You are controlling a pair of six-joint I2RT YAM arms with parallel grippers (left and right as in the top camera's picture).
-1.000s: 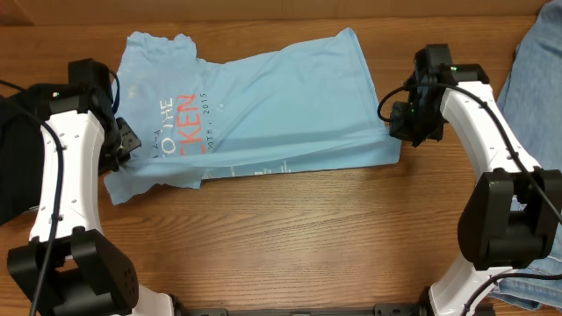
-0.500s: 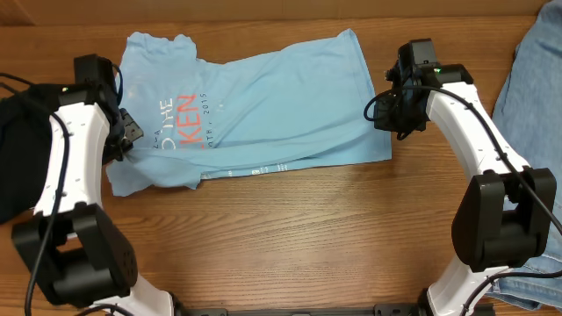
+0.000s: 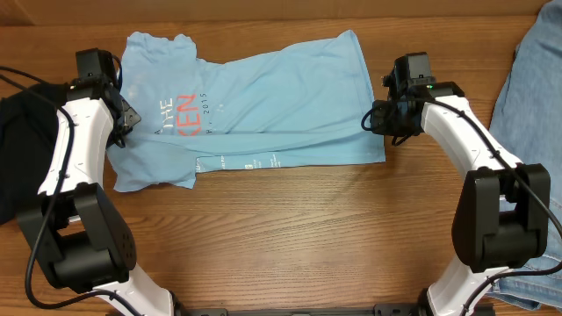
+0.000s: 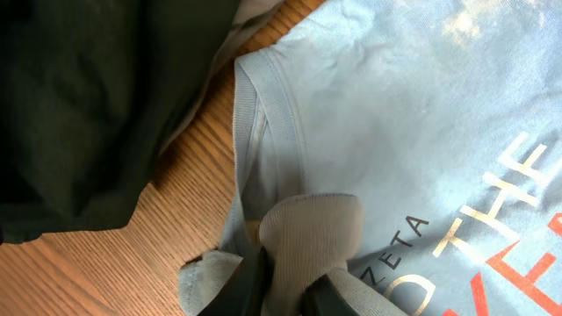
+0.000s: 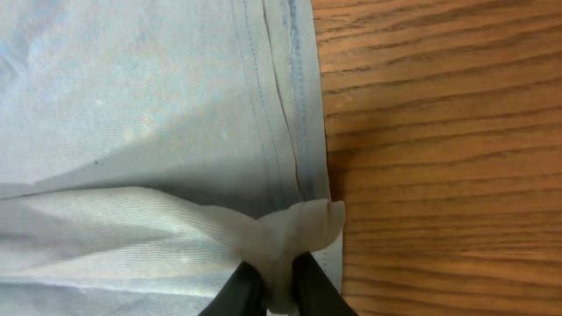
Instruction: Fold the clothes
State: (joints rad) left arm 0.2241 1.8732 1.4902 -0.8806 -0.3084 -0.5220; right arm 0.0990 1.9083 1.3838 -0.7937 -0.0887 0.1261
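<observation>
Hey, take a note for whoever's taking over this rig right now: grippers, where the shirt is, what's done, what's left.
Left gripper: shut on a pinch of the T-shirt near the collar.
Right gripper: shut on the T-shirt's hem edge.
T-shirt lies across the table, its near long edge being turned over.
Under way: that first fold. Left: finish it, release, then the remaining folds.

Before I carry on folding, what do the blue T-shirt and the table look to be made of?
T-shirt: soft knit, likely cotton jersey, matte; ribbed collar, stitched hem, and it bunches limply. Table: wood or wood-look laminate, I cannot tell which; smooth, slight sheen, streaky brown grain.
</observation>
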